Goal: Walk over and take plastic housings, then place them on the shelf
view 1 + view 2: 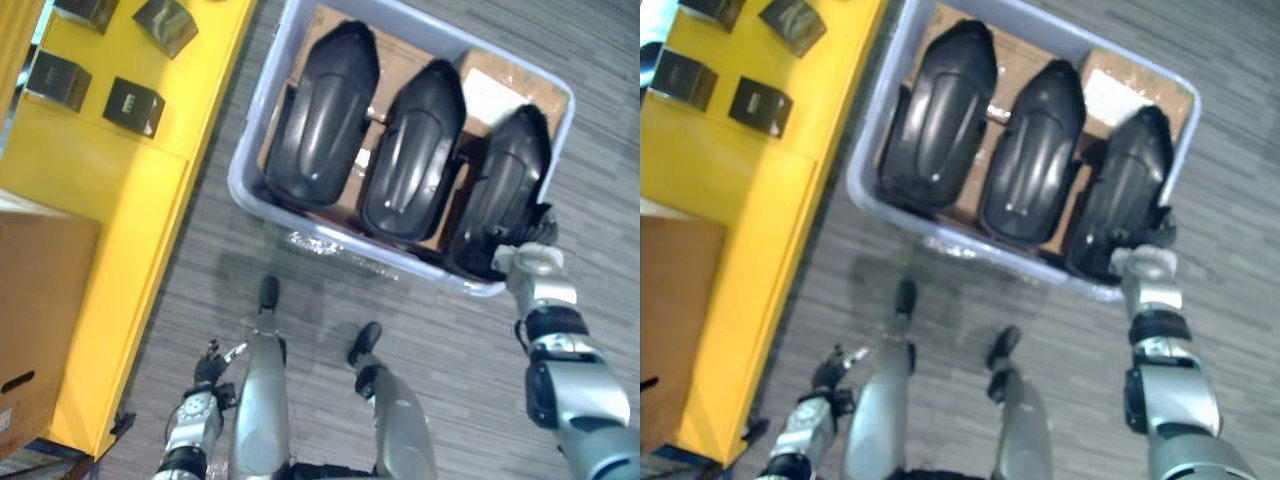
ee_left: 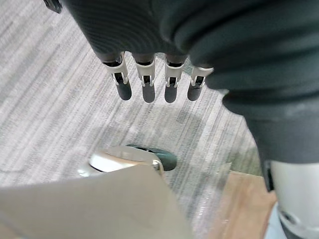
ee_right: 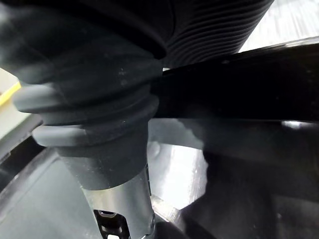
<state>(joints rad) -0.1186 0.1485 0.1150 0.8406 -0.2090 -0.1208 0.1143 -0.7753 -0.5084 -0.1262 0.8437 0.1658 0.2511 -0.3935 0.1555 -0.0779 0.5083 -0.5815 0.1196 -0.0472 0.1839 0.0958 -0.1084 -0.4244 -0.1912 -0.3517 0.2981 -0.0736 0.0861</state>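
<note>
Left hand [image 1: 207, 372] open, empty, low at the side; right hand [image 1: 537, 236] at bin [image 1: 243, 165] rim, against nearest housing [image 1: 505, 175] of three, grip hidden: pick-up step, next likely needing firm hold, then lift.

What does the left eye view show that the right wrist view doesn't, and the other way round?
Left eye view: all three black housings in their tub, small dark boxes on a yellow shelf, the left hand hanging open above the floor. Right wrist view: the housing's glossy surface from very close. Both: the right hand at the rightmost housing.
</note>
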